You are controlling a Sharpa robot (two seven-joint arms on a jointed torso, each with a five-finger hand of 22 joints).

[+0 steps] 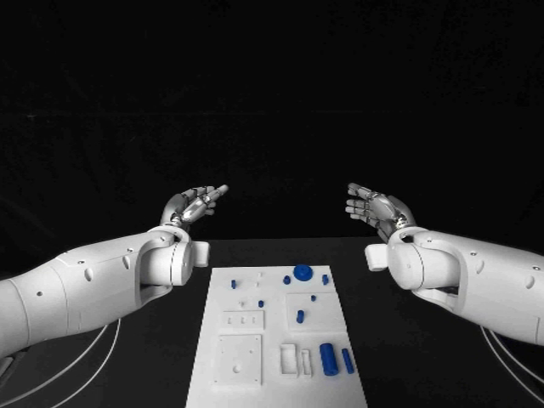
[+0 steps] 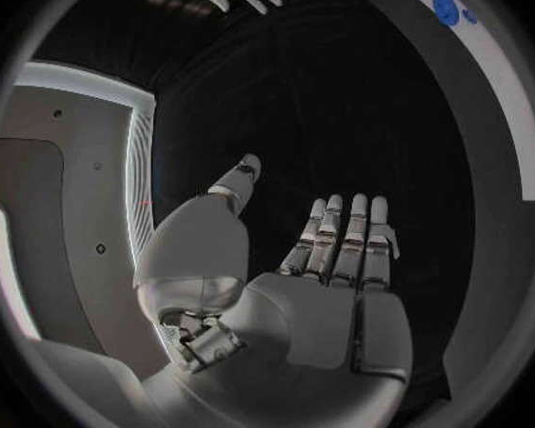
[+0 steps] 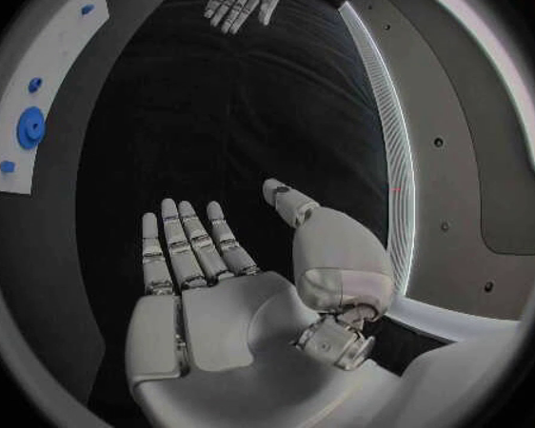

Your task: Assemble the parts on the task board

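The task board (image 1: pixel 276 340) lies flat in the middle of the black table (image 1: pixel 394 374), running lengthwise away from you between the two arms, and the small blue parts are scattered over it: a round blue disc (image 1: pixel 302 272) near its far end, a few tiny blue pegs (image 1: pixel 261 303) just behind the middle, and two blue cylinders (image 1: pixel 329 355) lying side by side toward its near right corner, just beside some white upright pieces. Judge these parts as light, rigid plastic, smooth enough to slip or roll. The cylinders will likely roll if you nudge them, so take one across its middle, thumb opposite the other fingers. The disc is low and flat, so you would probably have to pinch it by its rim. The smallest pegs are too small to read clearly; expect a fingertip pinch and little margin. Nothing is in hand yet. Your left hand (image 1: pixel 194 204) and right hand (image 1: pixel 375 206) are both raised beyond the far end of the board, well apart from it and from each other, palms turned inward, fingers stretched out and empty; each wrist view shows a bare palm with straight fingers. Every part sits untouched, so the assembly looks barely begun.
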